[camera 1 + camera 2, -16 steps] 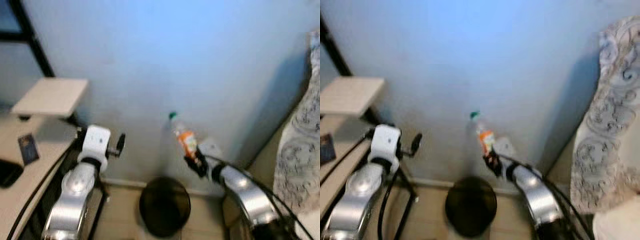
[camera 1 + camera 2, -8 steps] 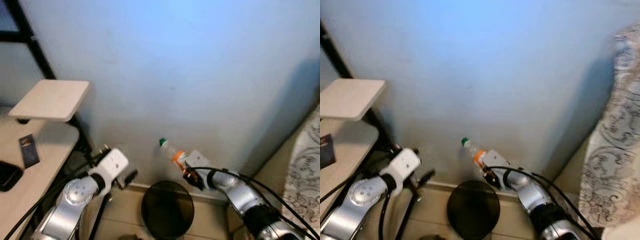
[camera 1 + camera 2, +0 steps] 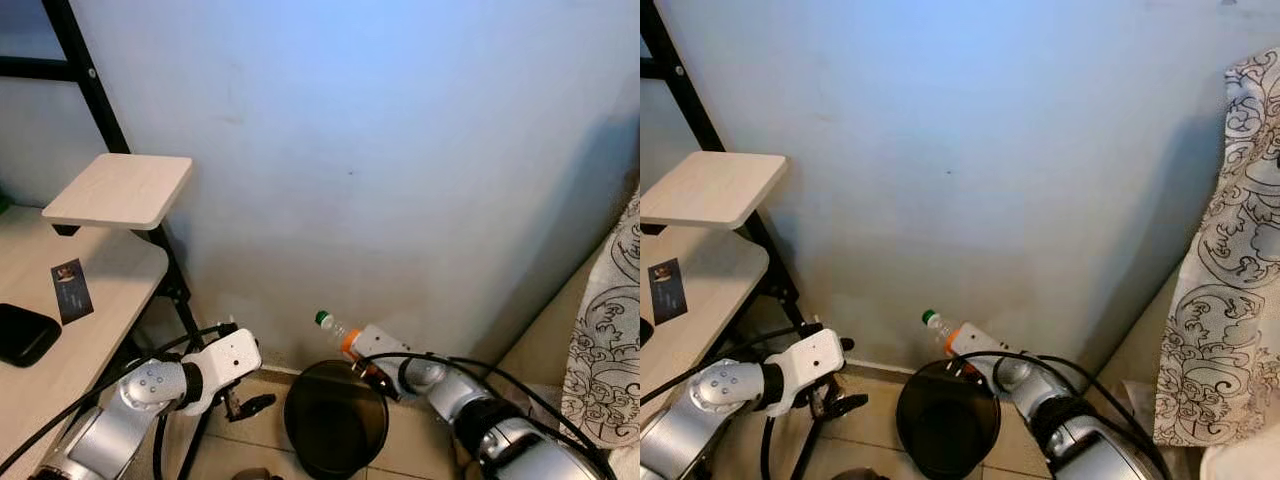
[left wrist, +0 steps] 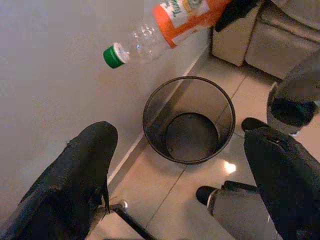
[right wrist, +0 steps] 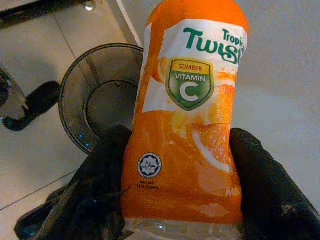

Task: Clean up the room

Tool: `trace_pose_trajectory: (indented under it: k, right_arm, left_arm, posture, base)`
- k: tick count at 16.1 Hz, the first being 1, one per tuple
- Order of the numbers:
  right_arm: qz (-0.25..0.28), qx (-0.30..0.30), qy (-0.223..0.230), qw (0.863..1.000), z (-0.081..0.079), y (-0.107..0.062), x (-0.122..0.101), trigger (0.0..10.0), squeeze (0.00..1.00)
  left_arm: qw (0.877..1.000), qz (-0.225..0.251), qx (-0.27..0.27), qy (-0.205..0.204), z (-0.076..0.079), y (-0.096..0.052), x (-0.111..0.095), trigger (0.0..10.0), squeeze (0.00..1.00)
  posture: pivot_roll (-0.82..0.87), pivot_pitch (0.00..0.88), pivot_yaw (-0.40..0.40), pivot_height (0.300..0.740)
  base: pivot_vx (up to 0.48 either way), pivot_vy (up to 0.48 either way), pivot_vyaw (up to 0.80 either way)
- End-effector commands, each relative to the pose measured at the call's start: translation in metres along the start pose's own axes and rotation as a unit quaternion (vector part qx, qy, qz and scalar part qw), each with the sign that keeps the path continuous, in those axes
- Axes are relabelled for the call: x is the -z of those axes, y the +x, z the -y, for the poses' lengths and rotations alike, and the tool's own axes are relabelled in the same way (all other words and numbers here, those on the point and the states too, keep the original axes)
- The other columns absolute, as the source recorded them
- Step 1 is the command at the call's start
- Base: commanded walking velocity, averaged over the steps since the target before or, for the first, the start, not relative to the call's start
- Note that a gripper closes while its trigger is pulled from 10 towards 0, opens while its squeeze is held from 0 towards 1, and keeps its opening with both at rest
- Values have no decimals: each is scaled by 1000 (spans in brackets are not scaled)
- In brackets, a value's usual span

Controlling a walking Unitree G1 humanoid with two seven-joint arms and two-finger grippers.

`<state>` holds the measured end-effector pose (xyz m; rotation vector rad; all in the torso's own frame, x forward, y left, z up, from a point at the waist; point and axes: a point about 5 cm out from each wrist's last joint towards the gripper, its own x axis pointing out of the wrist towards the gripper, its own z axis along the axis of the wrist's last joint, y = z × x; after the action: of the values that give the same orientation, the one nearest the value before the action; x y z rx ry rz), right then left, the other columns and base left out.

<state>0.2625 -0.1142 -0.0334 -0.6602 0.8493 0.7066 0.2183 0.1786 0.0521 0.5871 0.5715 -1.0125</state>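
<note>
A clear plastic bottle (image 3: 337,334) with an orange label and green cap is tilted, cap toward the wall, just above the far rim of a black mesh wastebasket (image 3: 292,422) on the floor. My right gripper (image 3: 373,369) is shut on the bottle's labelled body (image 5: 190,125), one black finger (image 5: 102,175) on each side. My left gripper (image 3: 250,404) hangs low to the left of the basket, open with nothing in it. The left wrist view shows the bottle (image 4: 167,22) over the empty wastebasket (image 4: 150,131) between the spread fingers (image 4: 87,160).
A pale wooden desk (image 3: 110,290) with a raised shelf (image 3: 120,188), a black case (image 3: 22,333) and a card (image 3: 70,290) stands at the left on a black frame (image 3: 95,90). The blue-grey wall is right behind the basket. Patterned fabric (image 3: 1230,250) hangs at the right.
My right arm has lowered the bottle from well above the basket to just over its rim. My left arm has come down a little and its gripper has turned. The camera view has shifted too.
</note>
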Motion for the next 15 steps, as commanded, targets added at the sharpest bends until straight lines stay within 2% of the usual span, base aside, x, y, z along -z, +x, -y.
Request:
trace_pose_trajectory:
  k: [1, 2, 3, 6, 12, 13, 15]
  right_arm:
    - [9, 13, -6, 1000, 6, -1, -6, 10000, 0]
    - [13, 13, 3, 1000, 5, 0, -7, 10000, 949]
    - [16, 9, 15, 1000, 3, 1, -8, 10000, 1000]
    - [18, 8, 11, 1000, 2, 2, -11, 10000, 1000]
    - [31, -27, 35, 999, -7, 3, -9, 10000, 1000]
    - [41, -27, 50, 998, -6, 3, -7, 10000, 1000]
    - [95, 6, 123, 988, 9, -3, -5, 10000, 1000]
  left_arm:
    - [1000, -4, 9, 6, -1, 0, 1, 10000, 0]
    - [1000, -7, 8, 7, -1, 0, 3, 10000, 0]
    - [1000, -9, 7, 6, 0, -1, 4, 10000, 0]
    - [1000, -10, 3, 8, -2, -2, 5, 10000, 0]
    - [1000, -12, -1, 9, -9, 0, 6, 10000, 0]
    - [1000, -11, -4, 9, -10, 1, 6, 10000, 0]
    - [999, 10, -51, -4, -13, 2, 5, 10000, 0]
  posture:
    - [43, 0, 3, 740]
    - [45, 0, 3, 740]
    - [45, 0, 4, 740]
    - [50, 0, 12, 740]
    - [48, 0, 34, 740]
    - [50, 0, 34, 740]
    - [56, 0, 28, 740]
  base:
    - [0, 0, 0]
    - [0, 0, 0]
    - [0, 0, 0]
    - [0, 0, 0]
    - [0, 0, 0]
    - [0, 0, 0]
    - [0, 0, 0]
